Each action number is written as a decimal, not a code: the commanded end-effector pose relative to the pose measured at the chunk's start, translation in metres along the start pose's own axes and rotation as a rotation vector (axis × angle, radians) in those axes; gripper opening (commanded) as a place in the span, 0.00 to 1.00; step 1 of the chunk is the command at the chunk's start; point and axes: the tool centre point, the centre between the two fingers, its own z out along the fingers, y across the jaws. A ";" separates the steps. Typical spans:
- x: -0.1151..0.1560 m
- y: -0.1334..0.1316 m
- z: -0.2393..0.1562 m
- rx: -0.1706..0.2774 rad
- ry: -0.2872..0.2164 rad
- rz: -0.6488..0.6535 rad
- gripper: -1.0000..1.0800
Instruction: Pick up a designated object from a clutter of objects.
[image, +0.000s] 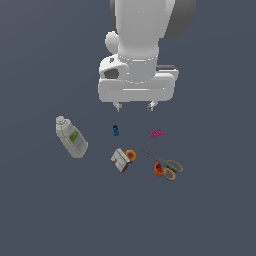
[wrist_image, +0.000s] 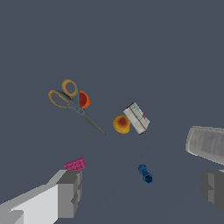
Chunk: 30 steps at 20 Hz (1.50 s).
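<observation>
The scissors (image: 164, 163) lie flat at the exterior view's right, grey blades pointing up-left and orange-yellow loop handles at the lower right; they also show in the wrist view (wrist_image: 72, 101). A small orange-red cup (image: 158, 171) touches their handles. My gripper (image: 134, 106) hangs open and empty above the floor, behind the clutter, well apart from the scissors. In the wrist view its grey fingers (wrist_image: 70, 192) stand wide apart with nothing between them.
A grey-white bottle with a green label (image: 71, 137) lies at the exterior view's left. A tiny blue piece (image: 116, 130) and a pink brick (image: 156, 133) lie nearest the gripper. A red-white box (image: 120, 160) lies against an orange cup (image: 131, 156).
</observation>
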 end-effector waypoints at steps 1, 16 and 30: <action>0.000 0.000 0.000 0.000 0.000 0.000 0.96; 0.008 -0.002 -0.003 0.023 0.018 -0.020 0.96; 0.037 -0.044 0.076 -0.002 -0.001 -0.238 0.96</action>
